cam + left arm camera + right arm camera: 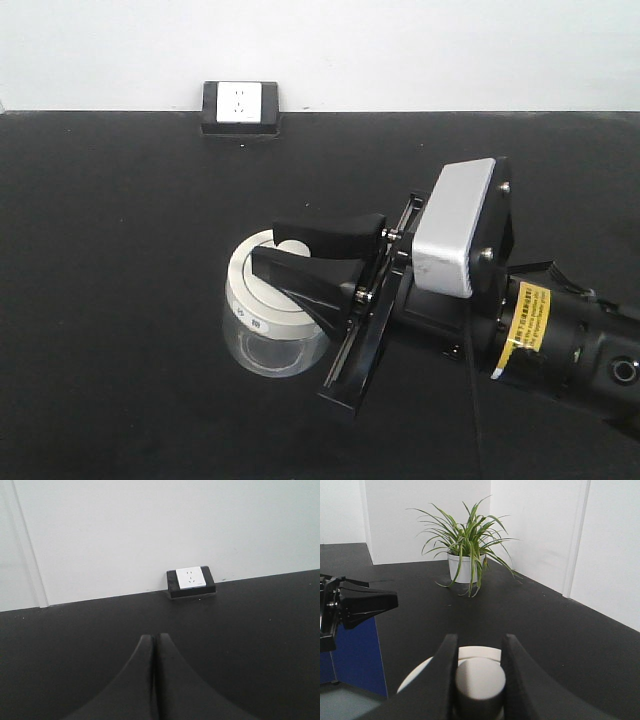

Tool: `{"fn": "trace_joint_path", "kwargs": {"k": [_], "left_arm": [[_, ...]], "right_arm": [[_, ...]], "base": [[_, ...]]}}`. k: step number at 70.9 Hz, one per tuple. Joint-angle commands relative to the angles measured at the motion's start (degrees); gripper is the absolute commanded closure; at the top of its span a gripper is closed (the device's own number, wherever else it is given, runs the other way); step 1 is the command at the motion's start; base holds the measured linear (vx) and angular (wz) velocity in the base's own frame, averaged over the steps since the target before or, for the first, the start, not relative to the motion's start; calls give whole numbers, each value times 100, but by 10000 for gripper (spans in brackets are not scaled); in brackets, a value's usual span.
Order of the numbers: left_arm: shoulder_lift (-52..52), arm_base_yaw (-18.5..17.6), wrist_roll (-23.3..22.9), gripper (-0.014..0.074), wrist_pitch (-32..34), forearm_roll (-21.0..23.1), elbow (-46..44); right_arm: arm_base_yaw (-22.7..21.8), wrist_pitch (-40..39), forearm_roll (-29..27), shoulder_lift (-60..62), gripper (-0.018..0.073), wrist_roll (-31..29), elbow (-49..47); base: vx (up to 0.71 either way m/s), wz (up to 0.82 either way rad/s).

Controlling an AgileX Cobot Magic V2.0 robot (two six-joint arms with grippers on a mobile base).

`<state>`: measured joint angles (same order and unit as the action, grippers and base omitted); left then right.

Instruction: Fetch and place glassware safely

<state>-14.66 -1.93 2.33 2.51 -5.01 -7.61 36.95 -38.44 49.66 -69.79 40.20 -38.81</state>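
Observation:
The glassware (268, 345), a squat clear glass jar with a cream-white lid (258, 300), hangs in the air above the black table (120, 300) near the middle. My right gripper (265, 243) reaches in from the right, and its two black fingers are shut on the lid's round knob (480, 680). In the right wrist view the knob fills the gap between the fingers (445, 665), with the lid (420, 672) showing below them. My left gripper (153, 637) is shut with nothing in it, above bare table. It also shows at the left edge of the right wrist view (365, 602).
A black-framed white wall socket (240, 104) sits at the table's back edge against the white wall. A potted spider plant (465, 555) stands on the table at the far end. A blue panel (355, 650) lies below the table's edge.

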Motion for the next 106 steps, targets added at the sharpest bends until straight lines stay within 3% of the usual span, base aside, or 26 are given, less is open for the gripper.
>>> {"fn": "trace_joint_path", "kwargs": {"k": [1,39,51,67,74,80,89,106], "left_arm": [[-52,-7,-54,603,401,19,-150],[-52,-7,-54,603,401,19,-150],[-52,-7,-54,603,401,19,-150],[-52,-7,-54,603,401,19,-150],[-52,-7,-54,603,401,19,-150],[-52,-7,-54,603,401,19,-150],[-52,-7,-54,603,401,19,-150],[-52,-7,-54,603,401,19,-150]], "right_arm": [[-4,-454,-245,155,563,-26,-177],[-5,-472,-245,155,563,-26,-177],[-5,-305,-663,105,563,-154,-177],[-10,429,-1651,-181,561,-978,-287],[-17,589,-1819,-441,561,-1563,-440],[-39,593,-1992,-723,561,-1714,-630],[-345,361,-2032,-1101,560,-1585,-857],[-1377,-176,-1854,-1721,560,-1520,-1091]], "base": [[0,0],[0,0],[0,0],[0,0],[0,0],[0,0],[0,0],[0,0]]}}
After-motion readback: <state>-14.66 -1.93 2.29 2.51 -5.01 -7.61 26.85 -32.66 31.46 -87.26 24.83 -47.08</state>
